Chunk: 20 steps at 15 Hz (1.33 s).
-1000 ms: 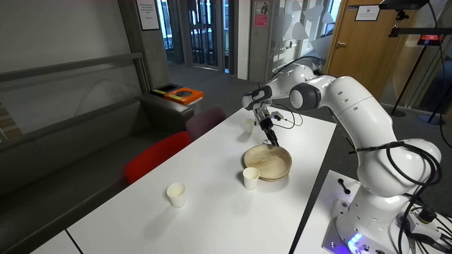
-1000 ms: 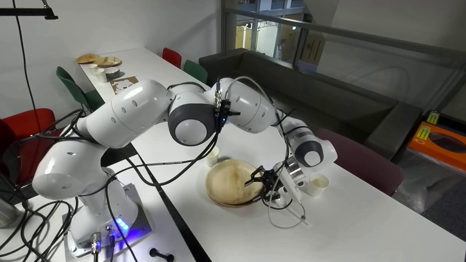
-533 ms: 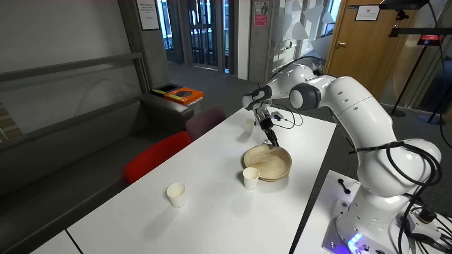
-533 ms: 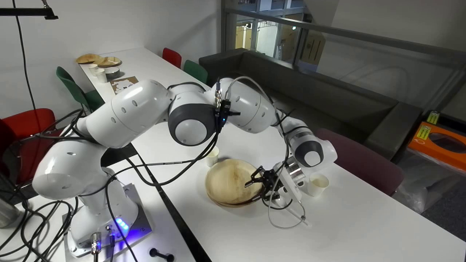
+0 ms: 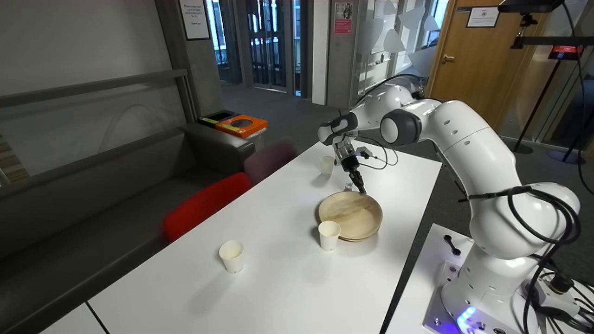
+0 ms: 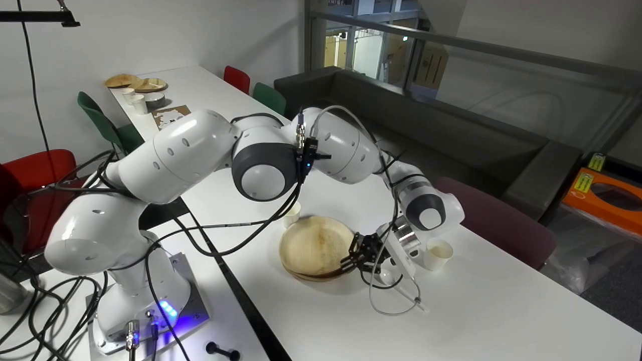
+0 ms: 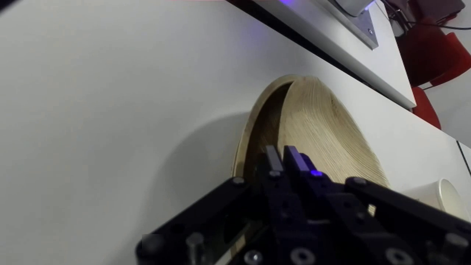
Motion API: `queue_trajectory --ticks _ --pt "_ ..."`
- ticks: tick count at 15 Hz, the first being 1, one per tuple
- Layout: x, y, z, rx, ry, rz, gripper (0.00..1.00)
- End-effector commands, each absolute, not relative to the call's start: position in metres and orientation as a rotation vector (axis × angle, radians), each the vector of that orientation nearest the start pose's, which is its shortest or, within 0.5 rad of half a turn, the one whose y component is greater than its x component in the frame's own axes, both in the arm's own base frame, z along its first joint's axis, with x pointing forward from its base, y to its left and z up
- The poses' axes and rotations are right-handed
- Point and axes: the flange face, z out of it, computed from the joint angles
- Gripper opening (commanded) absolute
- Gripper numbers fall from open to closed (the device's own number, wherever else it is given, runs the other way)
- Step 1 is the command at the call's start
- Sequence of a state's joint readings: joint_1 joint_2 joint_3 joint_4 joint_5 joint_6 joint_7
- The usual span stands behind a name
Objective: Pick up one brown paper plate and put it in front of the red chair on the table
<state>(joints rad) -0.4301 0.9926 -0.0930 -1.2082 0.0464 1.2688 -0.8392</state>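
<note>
Pinching brown paper plate (image 7: 325,130) — round, lt. tan, streaky — w/ end effector (image 7: 283,152).

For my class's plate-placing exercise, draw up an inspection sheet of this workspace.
Surface: smooth white table.
Job's things: brown paper plate, topmost, a gap showing over the next plate; red chair by the table's long edge.
Clutter: three white cups, one close to the plates; a small shiny item, unclear.
Pincer: shut on the topmost plate's rim.
Cables: black cables hang from the arm; a pale cable loops beside the pincer.
Surroundings: grey sofa, maroon chair, wooden door.
</note>
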Motion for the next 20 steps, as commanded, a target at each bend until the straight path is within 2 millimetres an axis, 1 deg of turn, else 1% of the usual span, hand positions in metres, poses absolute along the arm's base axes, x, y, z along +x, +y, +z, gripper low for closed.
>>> queue_trajectory --ticks 1,3,5,6,8,11,14,17,20 --pt "0.556 -0.3 0.148 -2.382 -0.371 1.009 0.1" --pt "0.556 -0.3 0.147 -2.381 -0.369 1.011 0.13" --pt "0.556 -0.3 0.146 -2.379 -0.369 1.012 0.13" --pt "0.555 -0.299 0.147 -2.381 -0.37 1.009 0.07" --pt "0.555 -0.299 0.15 -2.384 -0.374 1.003 0.0" --pt "0.555 -0.299 0.15 -2.385 -0.374 1.004 0.0" --pt "0.556 -0.298 0.155 -2.391 -0.378 0.991 0.01" --pt "0.555 -0.297 0.169 -2.393 -0.403 0.968 0.01" --pt "0.554 -0.293 0.199 -2.39 -0.463 0.911 0.01"
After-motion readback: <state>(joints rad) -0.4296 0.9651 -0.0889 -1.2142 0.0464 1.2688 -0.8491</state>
